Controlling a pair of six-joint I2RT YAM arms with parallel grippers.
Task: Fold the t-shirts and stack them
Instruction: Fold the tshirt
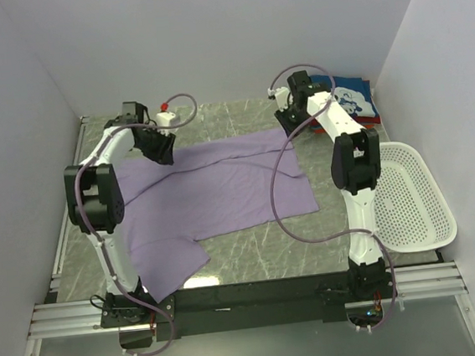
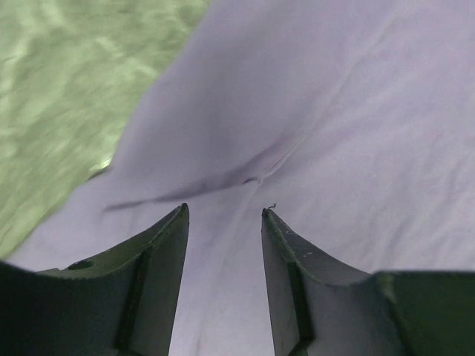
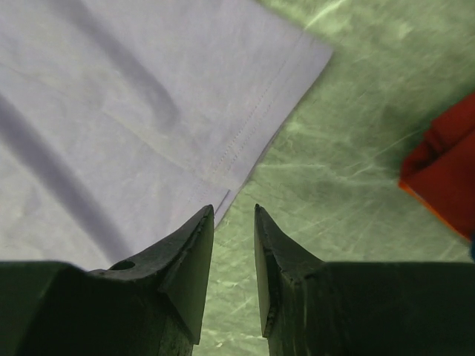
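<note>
Plainly released, left tool [image 2: 223,211] and right tool [image 3: 234,209] hover by lavender t-shirt [image 1: 222,188], marbled table [image 1: 261,251].

Overhead looking down, wrist views close, all sharing purple t-shirt [image 1: 222,188]

The right gripper [image 3: 234,210] hangs low over the green marbled table [image 3: 349,148], its dark jaws a narrow gap apart. The lavender t-shirt [image 3: 126,119] lies flat to the left, and its stitched hem runs from a far corner down to the left fingertip. Red cloth [image 3: 445,178] with an orange edge lies at the right, apart from the shirt.
</note>
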